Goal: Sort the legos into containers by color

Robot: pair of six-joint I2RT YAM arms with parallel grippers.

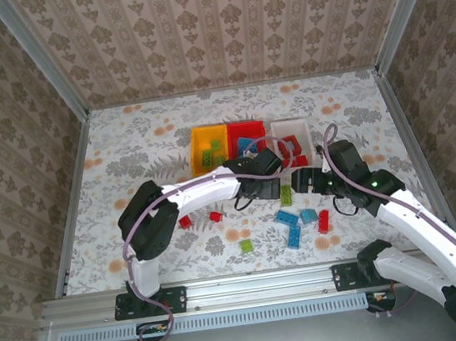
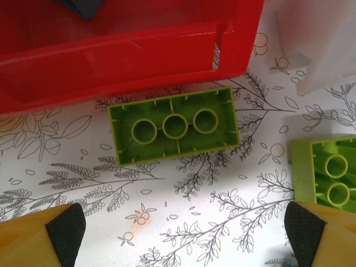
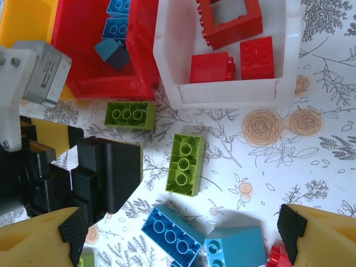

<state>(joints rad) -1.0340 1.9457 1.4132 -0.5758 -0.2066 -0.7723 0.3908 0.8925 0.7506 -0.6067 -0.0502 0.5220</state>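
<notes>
Legos (image 1: 287, 217) lie loose on the table (image 1: 149, 147) in front of the arms. Just beyond, the left gripper (image 2: 183, 233) and right gripper (image 3: 181, 236) hover spread wide and empty near green bricks (image 3: 185, 164). Farthest, the containers (image 1: 244, 130) sit side by side, holding sorted pieces.

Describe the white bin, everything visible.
The white bin is an open-topped rectangular box of translucent-looking plastic, standing upright on the floral table. Its left wall sits close to the red bin, not quite touching. Inside lie a red open frame and two red bricks.
</notes>
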